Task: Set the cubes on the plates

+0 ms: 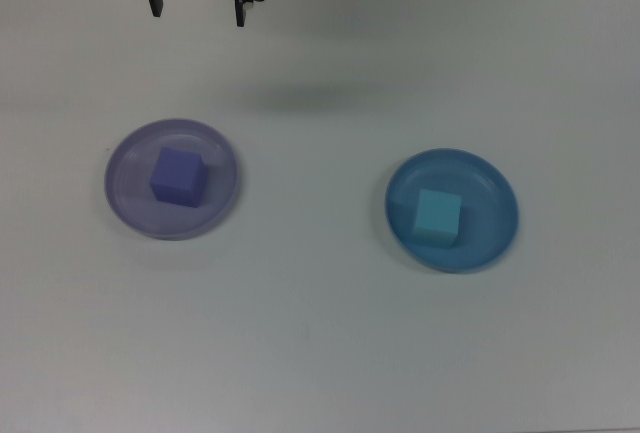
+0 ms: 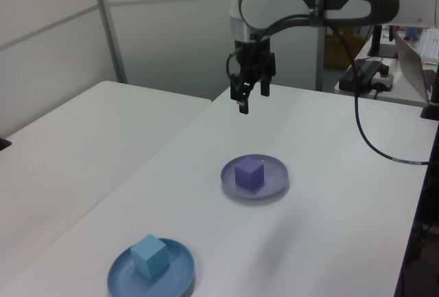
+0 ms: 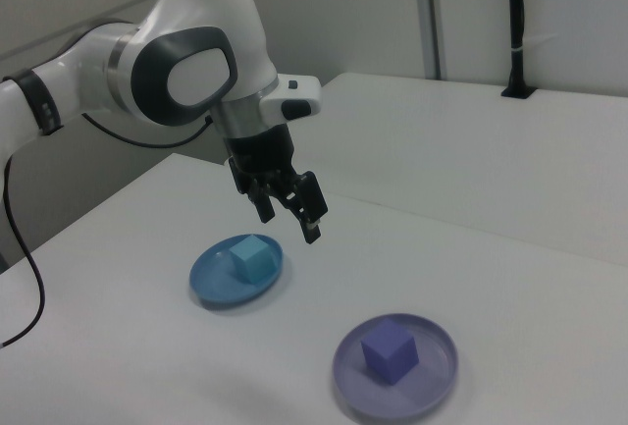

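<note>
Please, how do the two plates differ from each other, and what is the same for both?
Colour: the lavender plate is pale purple, while the blue plate is medium blue.
Load: the lavender plate carries the purple cube; the blue plate carries the cyan cube.
Place: in the top view the lavender plate lies on the left, the blue plate on the right and slightly lower.
Shared: both are round, shallow, alike in size, and each holds one cube.

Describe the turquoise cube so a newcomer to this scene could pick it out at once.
Start from the white table, which holds two round plates. In the top view, go to the blue plate on the top view's right; the turquoise cube sits in its middle. The only other cube is purple-blue and rests on the lavender plate.
</note>
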